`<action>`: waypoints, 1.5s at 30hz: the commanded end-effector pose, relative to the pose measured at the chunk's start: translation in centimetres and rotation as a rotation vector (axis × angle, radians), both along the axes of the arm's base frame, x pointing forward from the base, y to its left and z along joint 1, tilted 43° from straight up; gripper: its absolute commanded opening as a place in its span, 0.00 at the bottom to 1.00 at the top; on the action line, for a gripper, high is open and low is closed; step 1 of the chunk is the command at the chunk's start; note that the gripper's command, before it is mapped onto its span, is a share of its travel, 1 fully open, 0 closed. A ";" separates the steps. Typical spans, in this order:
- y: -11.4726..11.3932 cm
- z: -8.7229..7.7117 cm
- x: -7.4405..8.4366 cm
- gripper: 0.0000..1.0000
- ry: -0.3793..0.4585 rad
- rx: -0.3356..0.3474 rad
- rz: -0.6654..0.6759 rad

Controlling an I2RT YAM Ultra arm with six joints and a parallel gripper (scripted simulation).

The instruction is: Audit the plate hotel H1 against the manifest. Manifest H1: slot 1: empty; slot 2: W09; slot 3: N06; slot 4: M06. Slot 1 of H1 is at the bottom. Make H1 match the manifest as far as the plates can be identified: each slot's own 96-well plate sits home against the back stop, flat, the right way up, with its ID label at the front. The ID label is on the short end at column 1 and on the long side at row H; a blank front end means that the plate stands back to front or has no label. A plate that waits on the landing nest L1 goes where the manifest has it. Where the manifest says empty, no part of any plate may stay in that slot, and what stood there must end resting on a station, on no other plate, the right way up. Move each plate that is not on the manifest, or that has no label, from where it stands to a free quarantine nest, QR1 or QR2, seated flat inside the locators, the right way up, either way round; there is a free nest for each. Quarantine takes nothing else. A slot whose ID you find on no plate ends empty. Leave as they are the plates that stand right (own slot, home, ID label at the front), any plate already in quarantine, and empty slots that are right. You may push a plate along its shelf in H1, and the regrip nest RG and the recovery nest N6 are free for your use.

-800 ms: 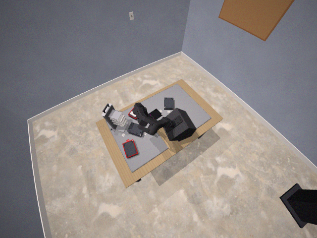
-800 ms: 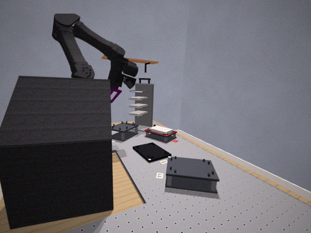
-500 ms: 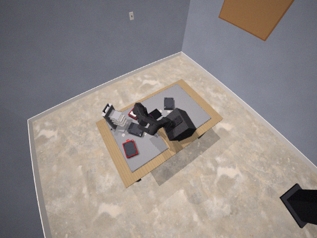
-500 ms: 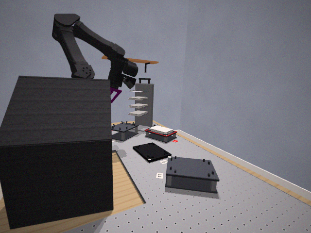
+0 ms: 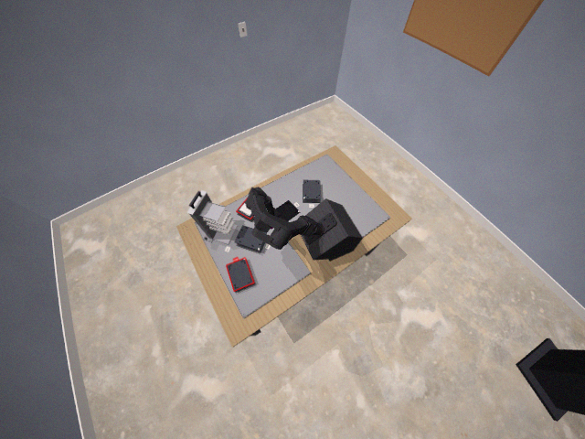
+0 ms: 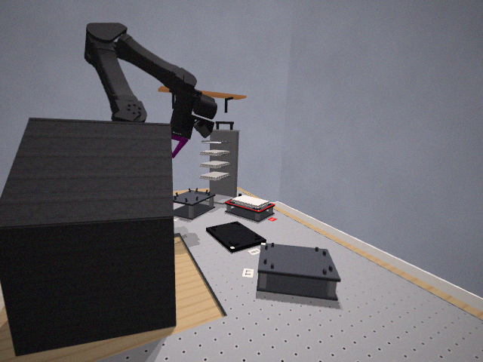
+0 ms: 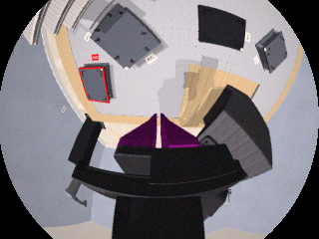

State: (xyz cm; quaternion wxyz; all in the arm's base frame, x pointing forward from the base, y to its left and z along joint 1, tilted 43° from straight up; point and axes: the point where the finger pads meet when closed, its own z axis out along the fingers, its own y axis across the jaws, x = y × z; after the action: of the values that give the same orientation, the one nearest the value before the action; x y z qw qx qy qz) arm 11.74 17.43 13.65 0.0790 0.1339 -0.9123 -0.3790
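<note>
The plate hotel H1 (image 6: pixel 220 164) stands at the far end of the table; it also shows in the top view (image 5: pixel 211 217). White plates lie on its lower three shelves (image 6: pixel 213 176) (image 6: pixel 213 164) (image 6: pixel 214 152); the top shelf (image 6: pixel 212 142) looks thin and bare. I cannot read any labels. My gripper (image 6: pixel 177 149) hangs high above the table in front of the hotel, its purple fingers shut together on nothing, as the wrist view (image 7: pixel 159 131) shows. A white plate (image 6: pixel 249 201) sits in one red-edged quarantine nest. The other red nest (image 5: pixel 239 274) is empty.
A grey nest with pins (image 6: pixel 192 198) stands in front of the hotel, empty. A flat black pad (image 6: pixel 235 235) lies mid-table, and a second grey nest (image 6: pixel 298 268) stands nearer. The arm's large black pedestal (image 6: pixel 89 225) blocks the left.
</note>
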 end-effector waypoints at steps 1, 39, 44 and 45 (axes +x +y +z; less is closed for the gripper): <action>0.1 0.2 2.6 0.00 -0.054 0.012 -0.005; -4.3 -4.7 12.1 0.00 -0.134 -0.004 -0.099; -4.8 -5.2 12.7 0.00 -0.152 -0.010 -0.121; -4.9 -5.2 13.0 0.00 -0.152 -0.001 -0.122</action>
State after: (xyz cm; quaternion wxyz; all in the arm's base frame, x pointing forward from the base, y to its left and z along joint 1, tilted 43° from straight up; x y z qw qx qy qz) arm 22.71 13.12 8.30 0.0161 0.1012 -0.9230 -0.3708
